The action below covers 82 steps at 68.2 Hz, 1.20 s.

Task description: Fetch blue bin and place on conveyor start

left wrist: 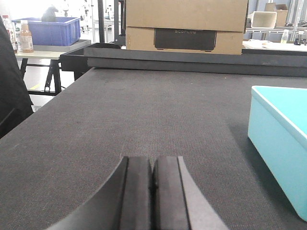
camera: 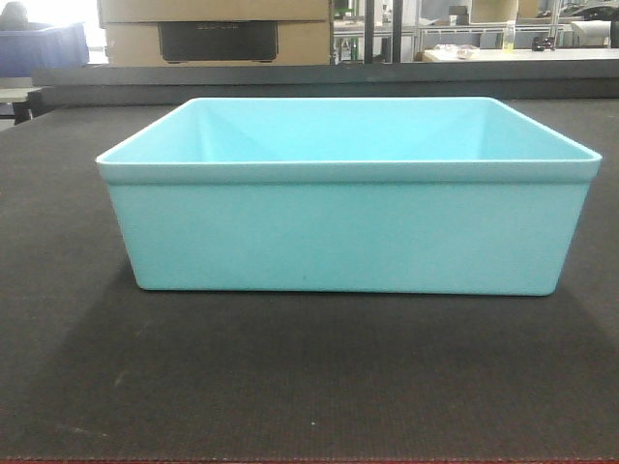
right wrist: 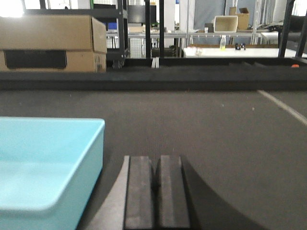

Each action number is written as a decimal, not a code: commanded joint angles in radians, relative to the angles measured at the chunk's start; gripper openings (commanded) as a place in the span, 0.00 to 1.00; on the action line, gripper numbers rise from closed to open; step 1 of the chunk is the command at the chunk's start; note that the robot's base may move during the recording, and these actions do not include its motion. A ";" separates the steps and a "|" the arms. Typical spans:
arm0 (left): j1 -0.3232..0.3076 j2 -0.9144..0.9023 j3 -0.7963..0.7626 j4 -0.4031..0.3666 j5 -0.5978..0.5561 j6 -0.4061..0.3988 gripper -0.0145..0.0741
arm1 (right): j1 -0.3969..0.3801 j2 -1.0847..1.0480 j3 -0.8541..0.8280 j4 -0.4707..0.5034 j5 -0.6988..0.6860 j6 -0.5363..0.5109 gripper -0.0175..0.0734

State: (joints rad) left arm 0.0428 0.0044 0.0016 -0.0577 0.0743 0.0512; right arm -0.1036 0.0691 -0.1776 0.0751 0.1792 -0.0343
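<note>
Wrist views: L claw [left wrist: 153,184] & R claw [right wrist: 154,184] both fully closed, empty, flanking blue bin [camera: 348,213] on conveyor start [camera: 309,377].

1. The blue bin [camera: 348,227] sits upright on the conveyor start [camera: 290,387], nothing inside it.
2. The left gripper [left wrist: 153,191] hovers over the belt to the bin's left, apart from its wall (pads pressed together).
3. The right gripper [right wrist: 154,191] hovers to the bin's right, just beside its corner, pads likewise together.
4. Behind the belt's far edge stand stacked cardboard boxes [left wrist: 187,24].
5. Left of those, a crate [left wrist: 50,29] rests on a side table [left wrist: 48,50].
</note>
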 commanded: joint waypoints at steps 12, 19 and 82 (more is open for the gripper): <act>-0.005 -0.004 -0.002 0.003 -0.018 0.001 0.04 | -0.006 -0.069 0.178 0.006 -0.153 -0.028 0.01; -0.005 -0.004 -0.002 0.003 -0.018 0.001 0.04 | -0.006 -0.069 0.178 0.006 -0.119 -0.028 0.01; -0.005 -0.004 -0.002 0.003 -0.018 0.001 0.04 | -0.006 -0.069 0.178 0.006 -0.121 -0.028 0.01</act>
State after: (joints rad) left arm 0.0428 0.0044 0.0016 -0.0577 0.0743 0.0512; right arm -0.1036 0.0083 0.0000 0.0790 0.0848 -0.0568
